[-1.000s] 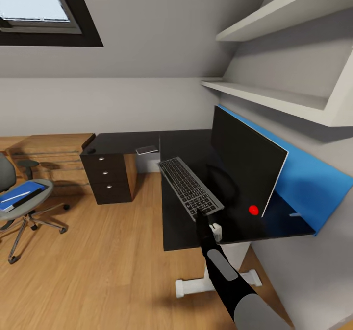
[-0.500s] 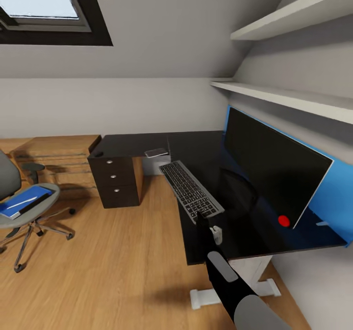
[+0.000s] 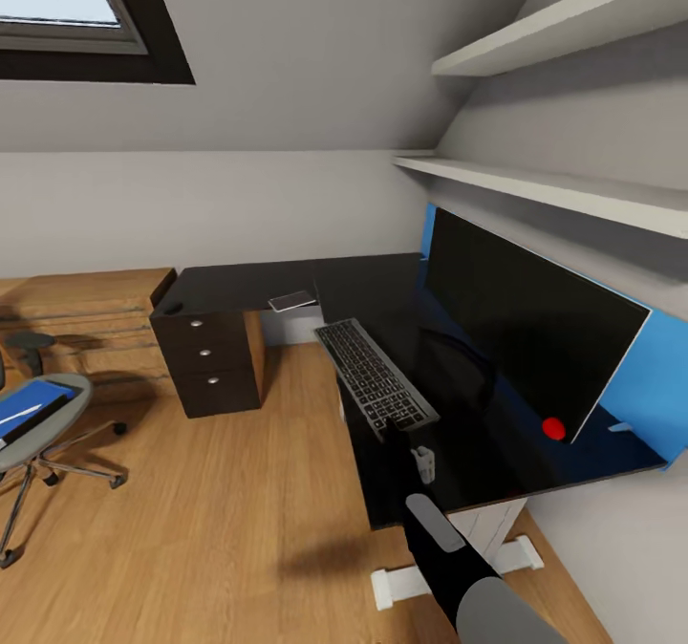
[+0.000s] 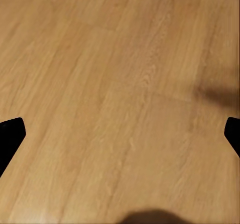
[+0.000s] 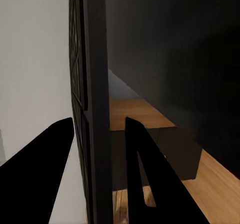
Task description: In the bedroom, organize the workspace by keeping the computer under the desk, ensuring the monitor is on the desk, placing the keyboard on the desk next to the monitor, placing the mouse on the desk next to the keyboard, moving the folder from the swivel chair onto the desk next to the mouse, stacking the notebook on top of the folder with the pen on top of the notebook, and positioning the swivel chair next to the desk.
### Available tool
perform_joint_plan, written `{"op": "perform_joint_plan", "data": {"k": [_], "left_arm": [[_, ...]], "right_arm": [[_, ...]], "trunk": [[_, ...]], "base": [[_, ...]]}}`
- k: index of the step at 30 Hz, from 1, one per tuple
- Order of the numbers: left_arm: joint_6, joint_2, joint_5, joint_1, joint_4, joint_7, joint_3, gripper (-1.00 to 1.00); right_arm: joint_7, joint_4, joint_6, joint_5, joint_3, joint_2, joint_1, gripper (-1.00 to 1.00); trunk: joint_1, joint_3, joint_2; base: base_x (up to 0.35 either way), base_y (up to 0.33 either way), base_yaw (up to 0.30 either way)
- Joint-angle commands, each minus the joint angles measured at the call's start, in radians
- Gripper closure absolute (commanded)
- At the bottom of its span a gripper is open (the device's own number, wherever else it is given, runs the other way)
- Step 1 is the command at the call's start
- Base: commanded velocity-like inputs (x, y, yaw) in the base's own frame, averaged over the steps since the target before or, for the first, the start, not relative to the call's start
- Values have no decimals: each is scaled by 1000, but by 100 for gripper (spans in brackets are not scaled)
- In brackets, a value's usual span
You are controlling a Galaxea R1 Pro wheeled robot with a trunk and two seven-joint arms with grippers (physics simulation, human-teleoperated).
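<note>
While the right gripper [image 3: 390,427] clamps the near end of the keyboard [image 3: 375,375], the head view shows that keyboard held slantwise in the air above the near-left edge of the desk [image 3: 248,283], its near corner above the lip and just left of the monitor [image 3: 528,317]. To my eye the danger is plain: a pull toward the floor side brings the slim board out from above the glossy top, and a shove to the right knocks it against the monitor's foot. Far left on the desk lies the notebook [image 3: 291,300], with the mouse [image 3: 172,308] at the far-left corner. On the left, the swivel chair [image 3: 36,426] carries the folder [image 3: 27,411] and the pen [image 3: 21,414], well apart from the desk.

From the left wrist view, the left gripper [image 4: 120,134] hangs over bare wooden floor [image 4: 100,84] with jaws wide apart, holding nothing.

Through the right wrist view, the two dark fingers [image 5: 145,179] sit on either side of the keyboard's thin edge [image 5: 95,109], closed on it. Such a narrow hold at one end looks liable to let the board pivot or slip if it is moved quickly.
</note>
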Motion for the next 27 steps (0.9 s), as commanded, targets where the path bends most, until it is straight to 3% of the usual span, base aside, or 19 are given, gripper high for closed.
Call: {"op": "perform_joint_plan", "data": {"k": [1, 12, 27], "left_arm": [[-3, 0, 7, 0, 1, 2, -2, -100], [-3, 0, 7, 0, 1, 2, -2, -100], [-3, 0, 7, 0, 1, 2, -2, -100]], "right_arm": [[8, -2, -4, -13, 2, 0, -1, 100], [6, -4, -5, -14, -5, 0, -1, 100], [7, -3, -5, -14, -3, 0, -1, 100]], "trunk": [[0, -1, -1], [0, -2, -1], [0, -8, -1]], "base": [[0, 1, -17], [80, 105, -31], [13, 15, -223]]}}
